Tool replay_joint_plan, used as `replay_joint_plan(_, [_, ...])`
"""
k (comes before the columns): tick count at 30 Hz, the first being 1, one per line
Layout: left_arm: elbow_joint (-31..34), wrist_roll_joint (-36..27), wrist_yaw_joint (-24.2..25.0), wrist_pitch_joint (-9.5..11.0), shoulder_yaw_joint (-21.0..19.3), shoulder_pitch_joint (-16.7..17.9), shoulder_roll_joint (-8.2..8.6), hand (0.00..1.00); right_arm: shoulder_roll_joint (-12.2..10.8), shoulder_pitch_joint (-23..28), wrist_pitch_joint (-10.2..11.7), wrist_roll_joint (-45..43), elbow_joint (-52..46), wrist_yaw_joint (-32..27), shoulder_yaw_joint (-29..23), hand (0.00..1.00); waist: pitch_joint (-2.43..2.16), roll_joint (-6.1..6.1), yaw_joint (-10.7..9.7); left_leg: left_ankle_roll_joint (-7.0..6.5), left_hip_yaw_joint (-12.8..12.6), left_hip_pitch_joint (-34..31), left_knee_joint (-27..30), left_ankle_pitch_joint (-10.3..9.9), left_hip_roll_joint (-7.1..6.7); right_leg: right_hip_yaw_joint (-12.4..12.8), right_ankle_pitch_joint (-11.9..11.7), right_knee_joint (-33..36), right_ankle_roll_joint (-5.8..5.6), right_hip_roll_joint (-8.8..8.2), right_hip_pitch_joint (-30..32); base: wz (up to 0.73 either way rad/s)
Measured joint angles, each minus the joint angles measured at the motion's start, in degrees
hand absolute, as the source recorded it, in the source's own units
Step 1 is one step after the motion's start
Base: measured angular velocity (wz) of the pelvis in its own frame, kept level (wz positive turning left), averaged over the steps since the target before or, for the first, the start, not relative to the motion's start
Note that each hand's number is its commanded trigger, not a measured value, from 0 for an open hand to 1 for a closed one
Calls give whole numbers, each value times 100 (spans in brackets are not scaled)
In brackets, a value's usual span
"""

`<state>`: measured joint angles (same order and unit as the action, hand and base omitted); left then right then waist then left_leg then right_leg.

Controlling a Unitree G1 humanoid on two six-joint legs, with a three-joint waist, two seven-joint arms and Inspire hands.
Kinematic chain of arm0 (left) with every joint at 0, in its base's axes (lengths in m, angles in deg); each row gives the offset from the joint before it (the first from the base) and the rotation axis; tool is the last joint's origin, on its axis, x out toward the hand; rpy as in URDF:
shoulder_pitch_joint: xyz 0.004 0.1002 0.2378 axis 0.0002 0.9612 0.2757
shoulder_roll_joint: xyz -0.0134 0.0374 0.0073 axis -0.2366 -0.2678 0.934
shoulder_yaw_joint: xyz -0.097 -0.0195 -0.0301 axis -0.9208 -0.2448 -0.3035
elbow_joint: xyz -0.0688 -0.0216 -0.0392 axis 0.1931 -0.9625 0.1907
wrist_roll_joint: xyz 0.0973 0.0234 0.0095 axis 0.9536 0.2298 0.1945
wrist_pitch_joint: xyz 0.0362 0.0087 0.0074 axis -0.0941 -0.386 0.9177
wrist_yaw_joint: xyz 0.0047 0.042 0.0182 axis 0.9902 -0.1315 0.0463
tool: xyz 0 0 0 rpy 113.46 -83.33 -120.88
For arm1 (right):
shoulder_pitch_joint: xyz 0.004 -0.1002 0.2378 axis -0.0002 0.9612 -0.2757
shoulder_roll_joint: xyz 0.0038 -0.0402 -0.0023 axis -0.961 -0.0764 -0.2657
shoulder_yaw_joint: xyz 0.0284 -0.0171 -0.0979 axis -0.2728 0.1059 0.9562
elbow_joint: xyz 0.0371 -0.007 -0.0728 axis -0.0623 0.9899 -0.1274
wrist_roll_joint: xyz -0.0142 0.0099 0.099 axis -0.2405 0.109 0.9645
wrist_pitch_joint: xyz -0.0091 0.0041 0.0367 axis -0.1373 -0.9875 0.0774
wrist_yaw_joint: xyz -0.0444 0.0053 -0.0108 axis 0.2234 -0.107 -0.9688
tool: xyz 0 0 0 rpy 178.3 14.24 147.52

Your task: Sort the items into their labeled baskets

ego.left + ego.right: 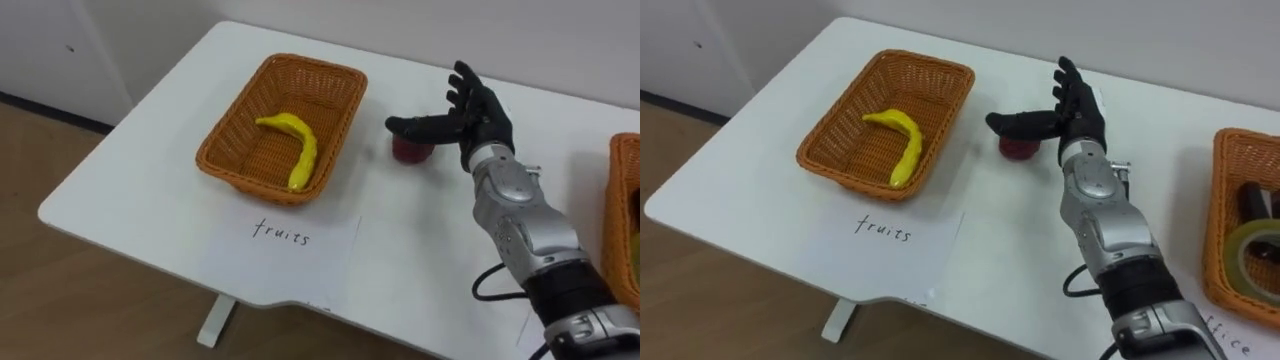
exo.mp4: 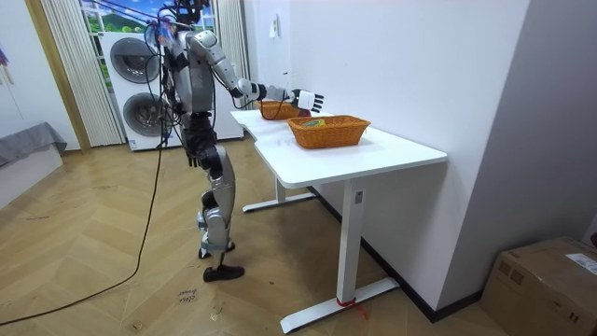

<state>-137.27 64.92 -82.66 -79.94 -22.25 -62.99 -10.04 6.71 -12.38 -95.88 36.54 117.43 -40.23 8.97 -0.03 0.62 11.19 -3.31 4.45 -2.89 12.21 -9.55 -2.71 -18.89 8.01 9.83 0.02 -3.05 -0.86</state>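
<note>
right hand [image 1: 488, 120] | fingers [image 1: 463, 82] spread, released | red fruit [image 1: 412, 152] under thumb [image 1: 408, 126], beside basket [image 1: 310, 62]

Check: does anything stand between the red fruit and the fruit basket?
Nothing visible does. The red fruit sits on bare table beside the basket, under the open right hand. Only the basket's own wall is between. The banana inside leaves room.

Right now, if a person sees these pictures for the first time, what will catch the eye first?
The dark right hand, open with fingers spread, hovers at a small red fruit on the white table, its thumb reaching over it. Left of it, a yellow banana lies alone in a wicker basket, with a paper label in front. Far right, a second basket holds a roll of tape.
</note>
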Motion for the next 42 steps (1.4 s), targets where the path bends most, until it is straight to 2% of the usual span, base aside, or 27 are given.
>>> replay_joint_plan(10, [0, -60, 25, 1, 128, 84, -3, 0, 28, -13, -15, -6, 523, 11, -46, 0, -6, 22, -55, -6, -3, -56, -1, 3, -7, -10, 0, 0, -1, -21, 74, 0])
replay_joint_plan(15, [0, -60, 62, 1, 186, 152, -1, 0, 39, -14, -14, -7, 555, -25, -277, 0, -2, 28, -111, -6, -11, -56, -2, 3, -5, -5, 0, 1, -1, -27, 73, 0])
replay_joint_plan(27, [2, -54, 208, 10, 188, 189, -8, 0, 45, -14, -13, -32, 553, -15, -274, 0, 9, 30, -134, -6, -28, -93, 30, 2, -5, 6, 0, 13, 0, -17, 110, 0])
replay_joint_plan(42, [-17, -52, 423, 100, 229, 331, -12, 0, 44, -14, -5, -184, 561, 68, -229, 0, 61, 38, -95, -6, -20, -45, 7, 2, -6, 8, 0, 22, 0, -19, 34, 0])
